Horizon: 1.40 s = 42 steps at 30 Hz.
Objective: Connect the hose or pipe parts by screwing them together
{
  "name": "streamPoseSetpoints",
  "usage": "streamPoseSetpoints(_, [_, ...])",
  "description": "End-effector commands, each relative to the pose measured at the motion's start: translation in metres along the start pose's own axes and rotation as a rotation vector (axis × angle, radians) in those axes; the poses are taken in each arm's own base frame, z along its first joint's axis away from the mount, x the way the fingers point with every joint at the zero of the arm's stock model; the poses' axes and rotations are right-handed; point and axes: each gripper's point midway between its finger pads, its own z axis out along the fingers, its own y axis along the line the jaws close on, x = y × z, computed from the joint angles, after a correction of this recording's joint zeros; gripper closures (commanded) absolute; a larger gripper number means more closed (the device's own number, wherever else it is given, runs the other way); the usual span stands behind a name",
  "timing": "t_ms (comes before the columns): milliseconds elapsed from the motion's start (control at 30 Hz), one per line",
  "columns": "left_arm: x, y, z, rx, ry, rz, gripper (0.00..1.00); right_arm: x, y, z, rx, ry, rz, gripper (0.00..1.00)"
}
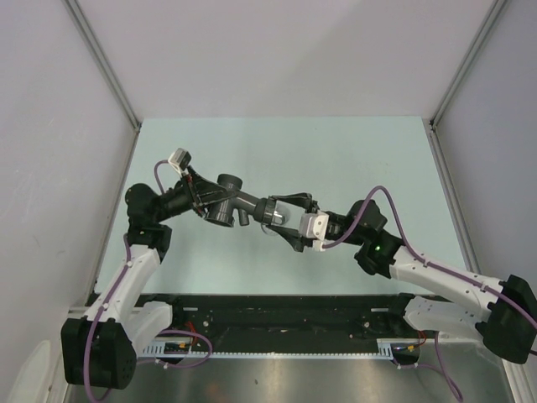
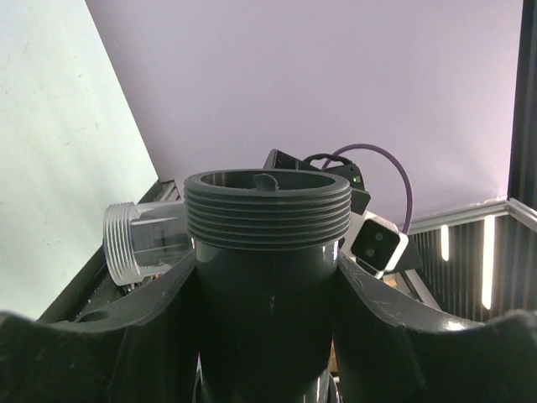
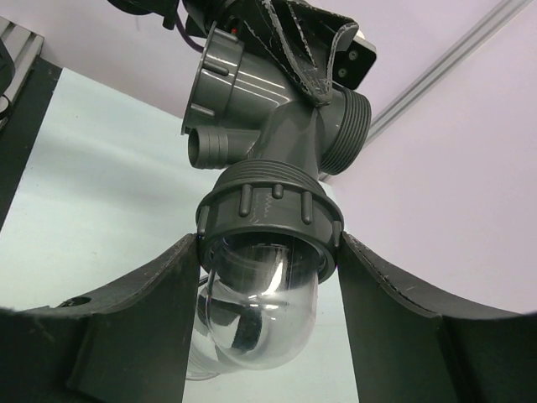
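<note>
Both pipe parts hang joined above the table between the two arms. The dark grey fitting (image 1: 226, 204) is a wide tube with a threaded mouth (image 2: 267, 206) and a small side branch (image 3: 210, 144). My left gripper (image 1: 210, 200) (image 2: 267, 277) is shut on its body, a finger (image 2: 168, 311) pressed against each side. A clear elbow (image 3: 260, 306) (image 2: 138, 239) meets the fitting under a ribbed grey collar (image 3: 270, 214) (image 1: 267, 210). On that collar my right gripper (image 1: 275, 215) (image 3: 267, 248) is shut, both fingers (image 3: 151, 311) touching its rim.
The pale green table (image 1: 336, 159) lies below, with white walls on three sides. A black rail (image 1: 277, 315) with cables runs along the near edge between the arm bases. The left wrist camera (image 2: 377, 243) sits just behind the fitting.
</note>
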Motion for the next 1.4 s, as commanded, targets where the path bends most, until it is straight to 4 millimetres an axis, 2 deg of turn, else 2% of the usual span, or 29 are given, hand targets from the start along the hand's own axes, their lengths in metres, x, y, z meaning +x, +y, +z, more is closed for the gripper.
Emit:
streamPoseSetpoints(0, [0.005, -0.010, -0.002, 0.021, 0.012, 0.020, 1.00, -0.009, -0.012, 0.007, 0.052, -0.031, -0.057, 0.98])
streamPoseSetpoints(167, [0.005, -0.009, -0.002, 0.019, 0.013, 0.021, 1.00, -0.010, -0.019, 0.010, 0.092, -0.036, -0.042, 0.98])
streamPoseSetpoints(300, [0.005, -0.006, -0.002, 0.017, 0.004, 0.015, 1.00, -0.002, -0.029, 0.011, 0.155, -0.006, -0.017, 0.99])
streamPoseSetpoints(500, [0.006, -0.002, -0.003, 0.014, 0.001, 0.048, 1.00, -0.002, -0.019, 0.013, 0.105, -0.020, 0.006, 0.99])
streamPoseSetpoints(767, [0.008, -0.005, 0.001, 0.023, 0.011, 0.126, 1.00, -0.003, -0.022, 0.015, 0.093, -0.038, 0.052, 0.99])
streamPoseSetpoints(1367, [0.029, -0.005, 0.015, 0.058, 0.140, 0.257, 1.00, -0.004, -0.017, 0.014, 0.034, -0.074, 0.174, 1.00])
